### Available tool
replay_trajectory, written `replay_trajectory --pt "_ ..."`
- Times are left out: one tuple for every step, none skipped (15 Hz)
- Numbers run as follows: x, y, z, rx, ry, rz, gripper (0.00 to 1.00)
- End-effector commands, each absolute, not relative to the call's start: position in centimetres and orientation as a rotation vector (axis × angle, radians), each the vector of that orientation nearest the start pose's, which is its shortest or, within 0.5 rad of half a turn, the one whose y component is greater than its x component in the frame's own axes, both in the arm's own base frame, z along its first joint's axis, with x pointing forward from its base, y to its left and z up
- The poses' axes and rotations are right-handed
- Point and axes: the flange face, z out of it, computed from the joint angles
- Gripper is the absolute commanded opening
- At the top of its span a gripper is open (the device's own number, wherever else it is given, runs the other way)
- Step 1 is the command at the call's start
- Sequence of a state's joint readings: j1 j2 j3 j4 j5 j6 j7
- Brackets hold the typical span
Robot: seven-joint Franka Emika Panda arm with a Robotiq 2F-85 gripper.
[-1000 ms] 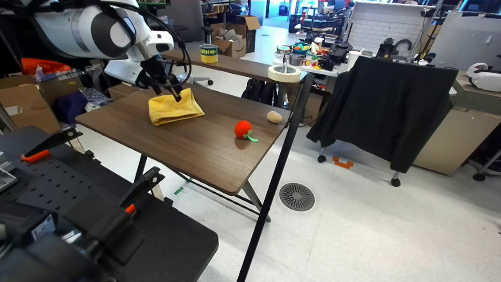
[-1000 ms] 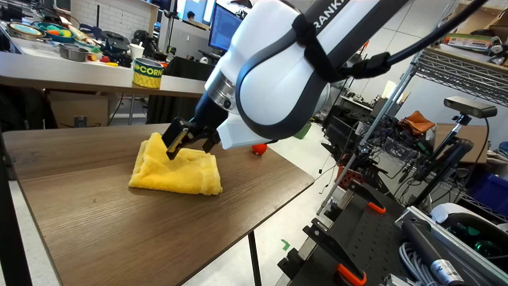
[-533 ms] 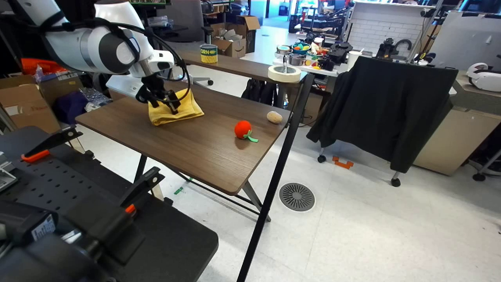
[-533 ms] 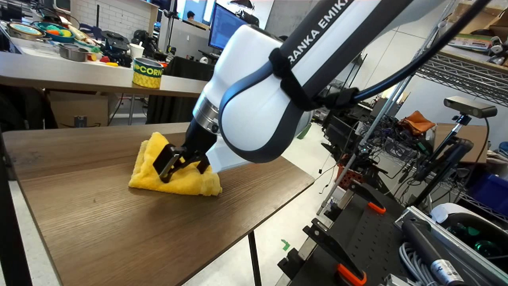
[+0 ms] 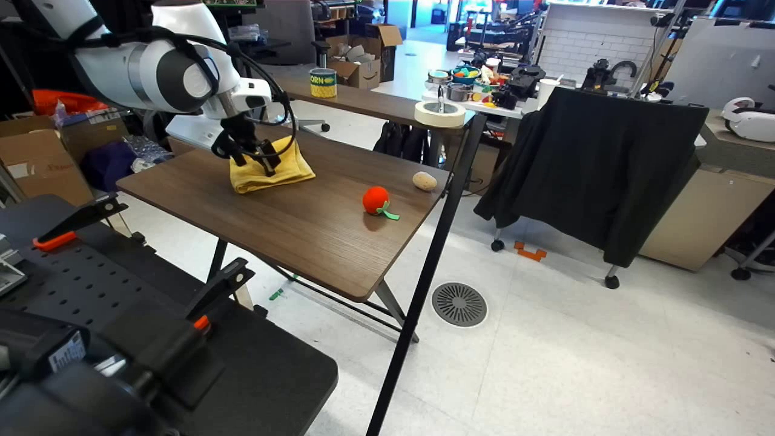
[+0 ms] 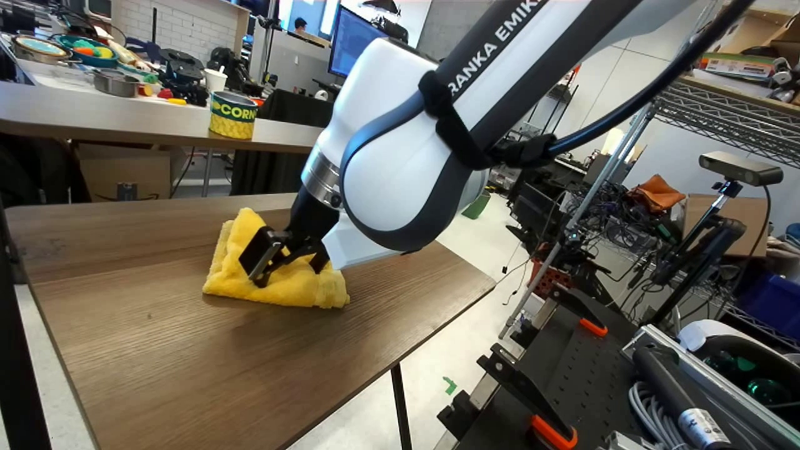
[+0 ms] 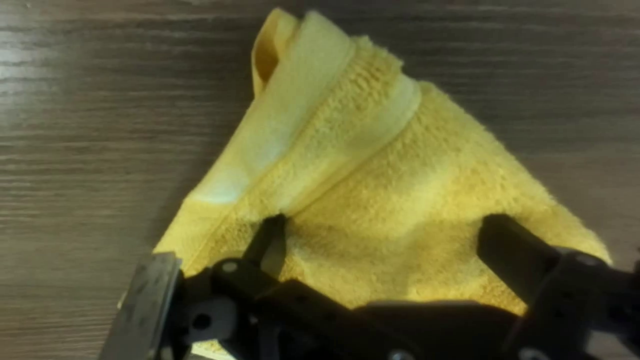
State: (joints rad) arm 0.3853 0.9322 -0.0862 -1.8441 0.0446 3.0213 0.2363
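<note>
A folded yellow towel point(image 5: 295, 166) lies on the brown wooden table point(image 5: 327, 242). It also shows in an exterior view point(image 6: 300, 290) and fills the middle of the wrist view point(image 7: 395, 175). My gripper point(image 5: 255, 165) is down at the towel, pointing at it; it also shows in an exterior view point(image 6: 290, 274). In the wrist view my gripper point(image 7: 385, 220) is open, its two black fingers wide apart with towel surface between them. The fingertips seem to touch the towel, with no cloth visibly pinched. The towel's near part is hidden behind the gripper.
A red tomato-like ball point(image 5: 376, 200) with a green leaf and a beige, potato-like object point(image 5: 424, 181) sit toward the table's far end. A corn can point(image 5: 323, 83) and a tape roll point(image 5: 440, 114) stand on the raised shelf. A dark cart with clamps point(image 5: 224, 284) stands beside the table.
My gripper has come down from above the towel to its surface, mostly in the first half second. It has barely moved since. The towel looks unmoved.
</note>
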Motion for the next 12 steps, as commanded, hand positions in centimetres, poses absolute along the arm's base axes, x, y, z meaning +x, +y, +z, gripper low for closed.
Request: replay_trajectory --pt "60.5 14.7 1.8 -3.143 -0.002 -0.229 1.00" --pt "60.7 12.6 1.4 -3.166 0.059 -0.211 1.00" --pt "61.1 10.2 1.1 -3.179 0.143 -0.200 1.00" --pt "61.5 7.6 0.8 -3.186 0.247 -0.203 1.00" --pt "62.2 4.6 0.6 -3.193 0.331 -0.256 1.00" --pt "62.9 2.1 1.0 -3.190 0.409 -0.313 1.00" --pt "63.7 0.0 1.2 -3.173 0.487 -0.361 1.00" --pt "64.4 -1.6 1.6 -3.158 0.566 -0.407 1.00" --pt "64.9 -2.0 1.8 -3.132 0.628 -0.467 1.00" --pt "65.3 -1.8 1.9 -3.102 0.680 -0.536 1.00" --pt "65.7 -1.0 2.0 -3.069 0.710 -0.621 1.00" --pt "65.8 0.5 1.9 -3.057 0.696 -0.657 1.00"
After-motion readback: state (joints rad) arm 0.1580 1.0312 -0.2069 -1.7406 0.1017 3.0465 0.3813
